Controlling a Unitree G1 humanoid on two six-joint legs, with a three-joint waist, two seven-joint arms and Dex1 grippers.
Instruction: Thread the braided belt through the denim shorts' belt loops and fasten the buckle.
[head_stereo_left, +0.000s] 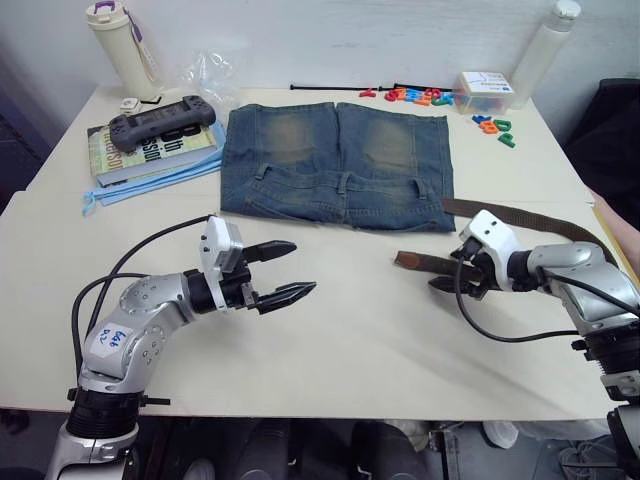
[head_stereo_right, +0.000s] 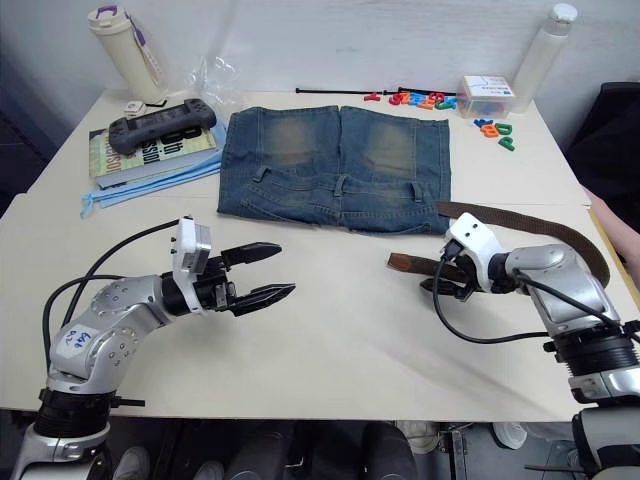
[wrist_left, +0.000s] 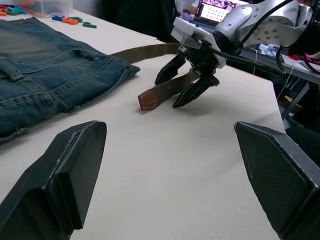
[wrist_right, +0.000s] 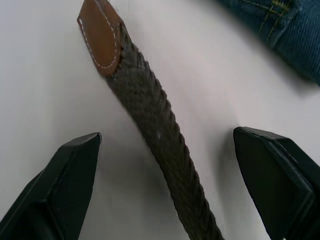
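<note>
Left end effector (head_stereo_left: 283, 270): fingers wide apart, empty, above counter (head_stereo_left: 350, 330).
Right end effector (head_stereo_left: 447, 274): fingers apart, straddling belt (wrist_right: 150, 115) near its leather tip (wrist_right: 100, 35).

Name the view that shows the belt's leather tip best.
The right wrist view: the leather tip lies close, its white stitching plain, just beyond the open jaws. Both eye views show it small beside the right gripper; the left wrist view shows it from a distance.

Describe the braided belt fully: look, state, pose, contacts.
The dark brown woven braided belt has a reddish-brown, white-stitched leather tip. It lies flat on the cream table, unthreaded, curving from beside the blue denim shorts round the robot's right and back to its tip. The open right gripper straddles the strap just behind the tip, fingers not touching.
</note>
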